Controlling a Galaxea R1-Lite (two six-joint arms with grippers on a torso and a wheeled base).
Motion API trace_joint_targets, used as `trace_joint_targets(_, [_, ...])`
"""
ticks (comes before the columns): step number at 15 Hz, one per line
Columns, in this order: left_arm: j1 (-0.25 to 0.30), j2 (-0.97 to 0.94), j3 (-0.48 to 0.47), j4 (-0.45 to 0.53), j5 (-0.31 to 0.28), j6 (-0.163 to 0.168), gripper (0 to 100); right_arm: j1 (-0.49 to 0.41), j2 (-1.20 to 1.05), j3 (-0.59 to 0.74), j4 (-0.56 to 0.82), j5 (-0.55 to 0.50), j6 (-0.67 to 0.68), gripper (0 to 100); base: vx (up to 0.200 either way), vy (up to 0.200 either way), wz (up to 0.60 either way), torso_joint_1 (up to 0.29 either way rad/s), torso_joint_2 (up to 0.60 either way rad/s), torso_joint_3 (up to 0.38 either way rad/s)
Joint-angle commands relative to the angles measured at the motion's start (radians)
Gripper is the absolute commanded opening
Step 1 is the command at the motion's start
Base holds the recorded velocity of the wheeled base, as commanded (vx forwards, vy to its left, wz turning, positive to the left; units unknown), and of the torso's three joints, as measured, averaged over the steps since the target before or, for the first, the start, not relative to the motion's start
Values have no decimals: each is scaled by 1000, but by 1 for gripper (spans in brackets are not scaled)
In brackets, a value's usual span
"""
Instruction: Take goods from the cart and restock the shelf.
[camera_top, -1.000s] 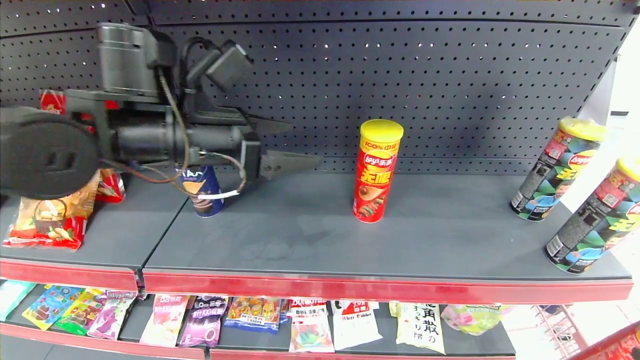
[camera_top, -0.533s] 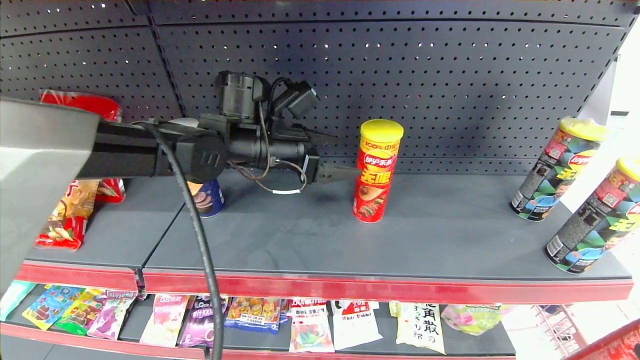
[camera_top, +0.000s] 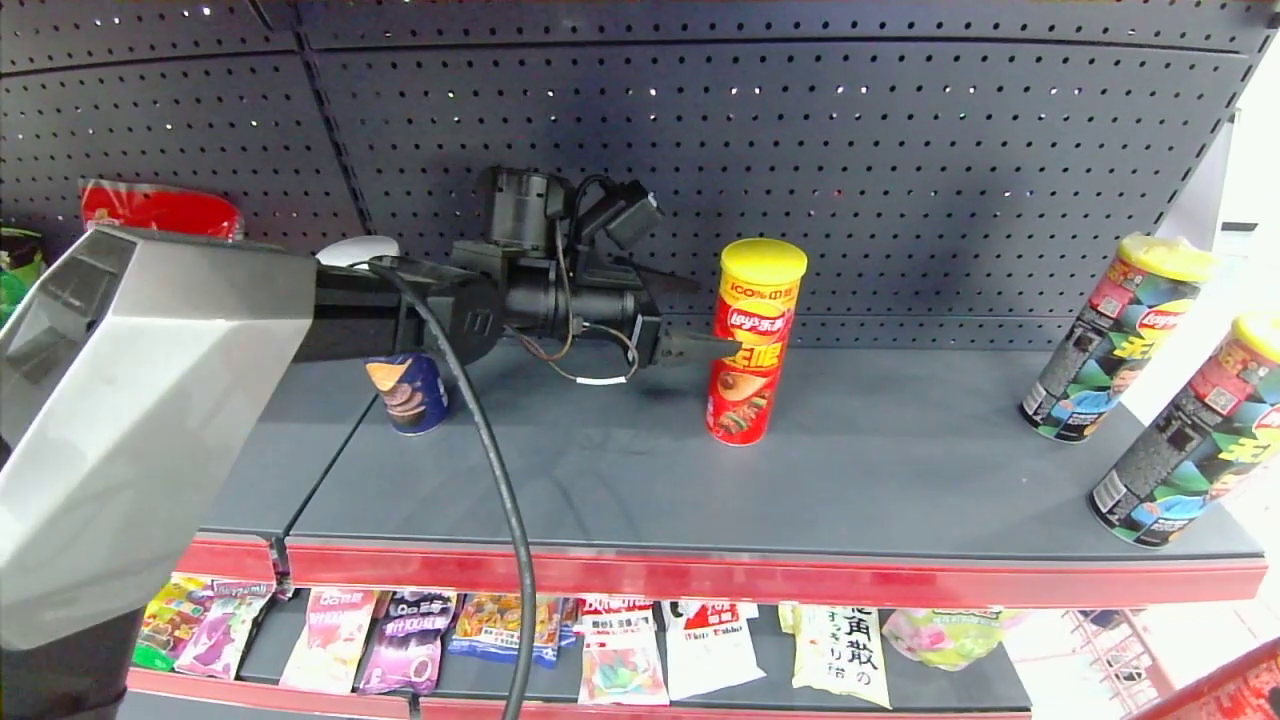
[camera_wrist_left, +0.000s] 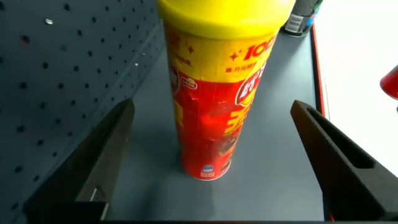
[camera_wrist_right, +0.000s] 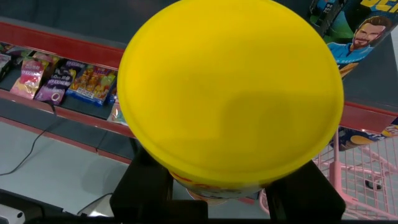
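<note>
Red chip can (camera_top: 755, 345) w/ yellow lid stands upright mid-shelf, closer to the pegboard back (camera_top: 900, 170) than to the red front edge (camera_top: 760, 580). L gripper (camera_top: 690, 318) is level w/ it, fingers (camera_wrist_left: 106, 162) spread wide, one each side of the can w/ a gap on both. R gripper (camera_wrist_right: 227, 193) is clamped on a second yellow-lid can (camera_wrist_right: 230, 87), fingers pressed to its sides. Bare shelf (camera_top: 620, 470) deck runs from the red can to the two black-green cans (camera_top: 1110, 340) at the right end and fwd to the front edge; blue can (camera_top: 410, 390) sits toward the left end by the deck seam.
</note>
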Motion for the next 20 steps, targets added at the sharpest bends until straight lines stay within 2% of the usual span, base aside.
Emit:
trace_joint_targets(1, [-5,33,-52,19,-2,-5,100,0,1,-1,0,0,0,0,0,0,0,0,0,0])
trace_joint_targets(2, [-6,45,-78,29,-2,-5,100,0,1,-1,2,0,0,0,0,0,0,0,0,0])
trace_joint_targets(3, [-9,79,-147,59,0,-5,100,0,1,-1,2,0,0,0,0,0,0,0,0,0])
trace_joint_targets(5, [-19,111,-191,111,0,-5,100,0,1,-1,0,0,0,0,0,0,0,0,0,0])
trace_joint_targets(12, [-49,203,-191,200,0,-8,100,0,1,-1,0,0,0,0,0,0,0,0,0,0])
trace_joint_targets(15, [-51,209,-191,229,1,-62,100,0,1,-1,0,0,0,0,0,0,0,0,0,0])
trace_joint_targets(20, [-45,217,-191,226,34,-56,100,0,2,-1,0,0,0,0,0,0,0,0,0,0])
